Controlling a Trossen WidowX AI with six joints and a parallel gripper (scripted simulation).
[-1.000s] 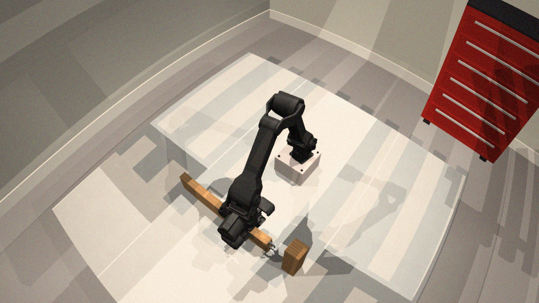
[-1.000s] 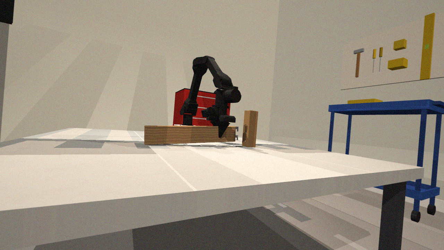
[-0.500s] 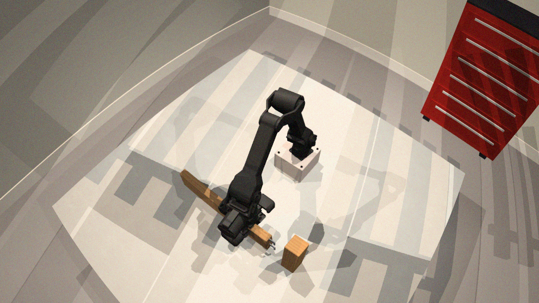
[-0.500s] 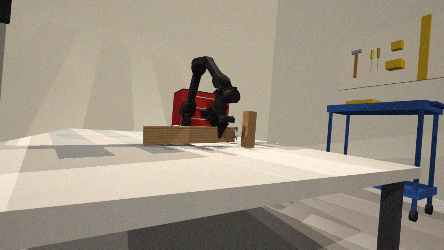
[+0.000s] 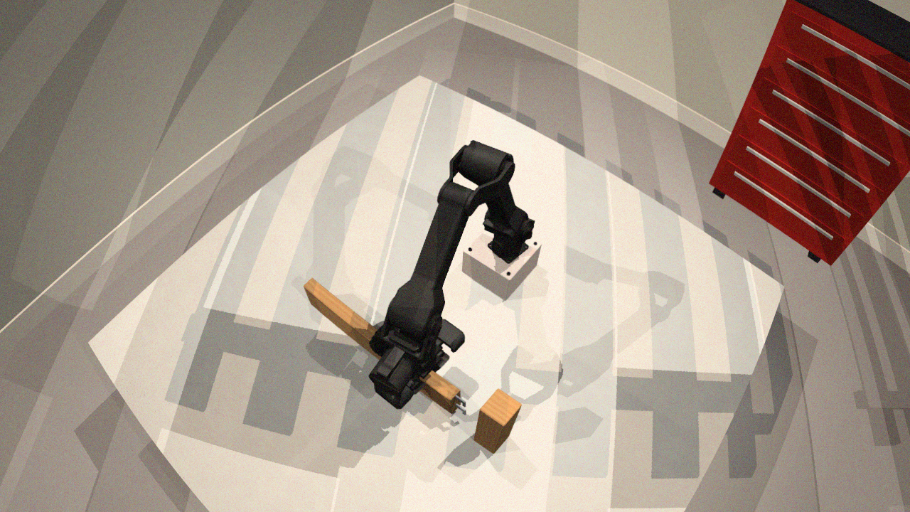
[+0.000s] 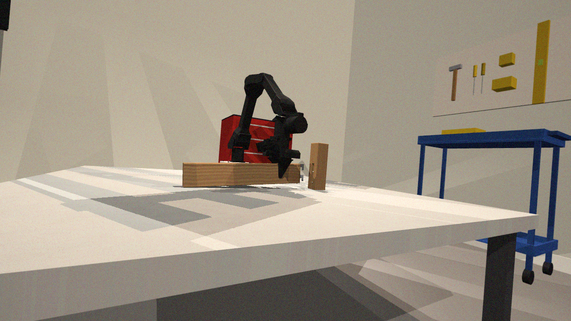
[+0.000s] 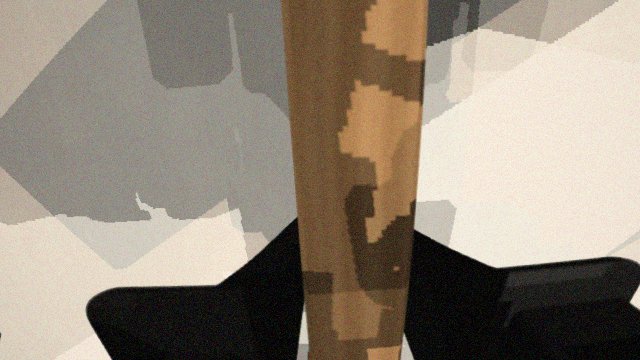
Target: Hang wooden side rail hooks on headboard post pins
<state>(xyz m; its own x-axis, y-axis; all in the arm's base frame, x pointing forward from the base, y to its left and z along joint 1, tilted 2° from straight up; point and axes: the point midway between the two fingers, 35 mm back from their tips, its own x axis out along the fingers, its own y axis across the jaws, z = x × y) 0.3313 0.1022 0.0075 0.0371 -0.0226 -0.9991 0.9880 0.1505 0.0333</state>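
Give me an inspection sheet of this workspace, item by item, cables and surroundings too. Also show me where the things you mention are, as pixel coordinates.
Surface: pale table [image 5: 667, 331] [image 6: 399, 223], patterned with shadows.
Rail: wooden side rail [image 5: 337, 310] [image 6: 223, 174] [image 7: 350, 150], its steel hooks [image 5: 461, 403] [image 6: 302, 172] short of the post.
Post: headboard post [image 5: 497, 423] [image 6: 321, 165], upright, slot visible.
Clutter: nothing seen.
Gripper: gripper [image 5: 416, 380] [image 6: 282, 175] [image 7: 339, 221] shut on the rail.
Cables: nothing seen.
Surroundings: red drawer cabinet [image 5: 807, 140] [image 6: 228, 137]; blue cart [image 6: 479, 138]; hammer [image 6: 454, 84] on the wall.

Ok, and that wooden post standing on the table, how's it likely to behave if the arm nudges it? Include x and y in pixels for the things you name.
The post [image 5: 500, 408] [image 6: 320, 165] looks like solid wood, so it would probably stay stiff. Being taller than it is wide, it might tip if pushed near the top. Its flat faces suggest it would slide rather than roll, unless it's fixed down, which I can't tell.
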